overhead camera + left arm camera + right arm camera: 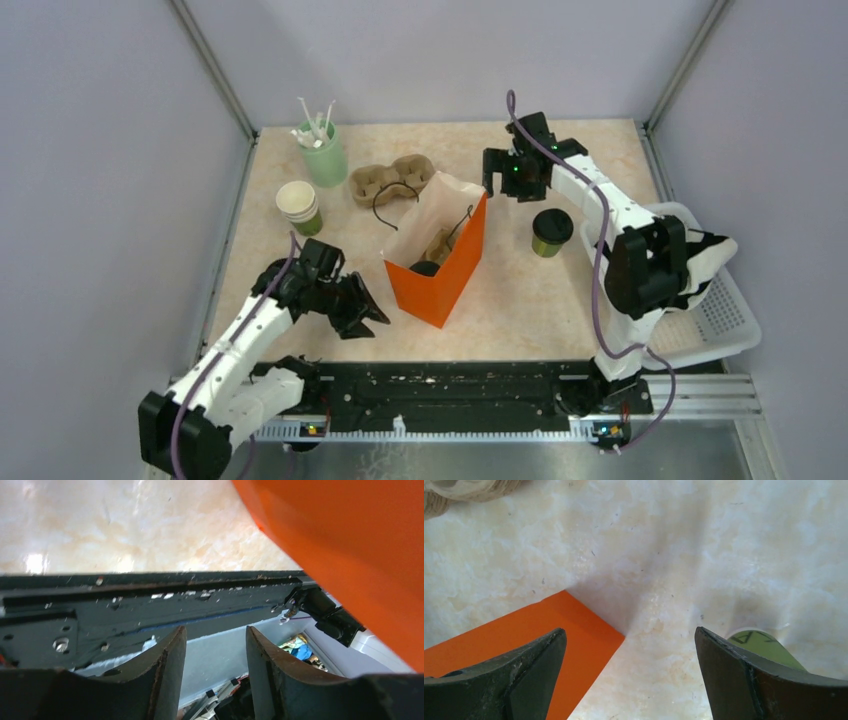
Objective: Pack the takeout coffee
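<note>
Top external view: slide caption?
Takeout coffee stands right of the open orange bag; left gripper and right gripper open, empty.

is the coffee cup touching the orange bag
Apart. The top view shows bare table between the coffee cup and the bag.
</note>
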Robot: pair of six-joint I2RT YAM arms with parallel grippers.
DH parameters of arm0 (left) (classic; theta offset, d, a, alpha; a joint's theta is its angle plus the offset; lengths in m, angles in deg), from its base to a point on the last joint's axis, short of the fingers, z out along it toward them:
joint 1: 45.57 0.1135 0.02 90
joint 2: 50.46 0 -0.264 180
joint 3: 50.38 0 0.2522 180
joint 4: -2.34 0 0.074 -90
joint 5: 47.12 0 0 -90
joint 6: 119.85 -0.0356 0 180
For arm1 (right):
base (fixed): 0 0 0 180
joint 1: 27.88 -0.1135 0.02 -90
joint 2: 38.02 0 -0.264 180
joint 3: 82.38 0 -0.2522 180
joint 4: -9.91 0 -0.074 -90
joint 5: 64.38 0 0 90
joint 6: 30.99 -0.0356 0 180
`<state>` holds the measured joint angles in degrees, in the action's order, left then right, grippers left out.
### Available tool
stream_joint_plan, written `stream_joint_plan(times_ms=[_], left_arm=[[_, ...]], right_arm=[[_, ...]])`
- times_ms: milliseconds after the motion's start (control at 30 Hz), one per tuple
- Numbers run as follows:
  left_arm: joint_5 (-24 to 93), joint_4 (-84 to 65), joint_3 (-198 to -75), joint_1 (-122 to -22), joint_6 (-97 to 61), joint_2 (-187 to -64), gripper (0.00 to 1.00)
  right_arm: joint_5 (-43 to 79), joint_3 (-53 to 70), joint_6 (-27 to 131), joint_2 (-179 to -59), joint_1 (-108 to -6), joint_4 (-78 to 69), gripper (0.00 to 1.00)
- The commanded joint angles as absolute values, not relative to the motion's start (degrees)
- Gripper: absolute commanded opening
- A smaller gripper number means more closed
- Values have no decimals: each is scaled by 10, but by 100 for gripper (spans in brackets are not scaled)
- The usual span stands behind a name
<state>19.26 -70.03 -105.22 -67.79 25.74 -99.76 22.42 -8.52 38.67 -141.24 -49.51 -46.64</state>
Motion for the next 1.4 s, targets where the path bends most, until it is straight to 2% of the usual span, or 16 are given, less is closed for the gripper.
stream_joint_plan(times_ms=[0,133,300,600,867,1033,1233,1367], left_arm=[[160,-538,-1033,-681,245,-1065,51],[156,-476,-1031,-682,231,-1153,46],[198,-462,-1067,-682,209,-1215,48],[337,-519,-1202,-668,146,-1327,51],[383,-551,-1316,-607,54,-1426,53],[392,-570,-1350,-590,12,-1427,56],[405,-623,-1338,-589,-4,-1368,66],[381,-645,-1306,-589,1,-1303,77]], right_arm=[[166,-98,409,-1419,-497,-463,99],[145,-45,406,-1393,-497,-448,99],[124,25,399,-1345,-502,-433,99],[124,124,352,-1253,-541,-415,99],[144,215,314,-1136,-563,-427,99],[230,184,376,-1101,-564,-526,99],[393,80,436,-1150,-536,-629,99],[391,5,464,-1207,-482,-639,99]])
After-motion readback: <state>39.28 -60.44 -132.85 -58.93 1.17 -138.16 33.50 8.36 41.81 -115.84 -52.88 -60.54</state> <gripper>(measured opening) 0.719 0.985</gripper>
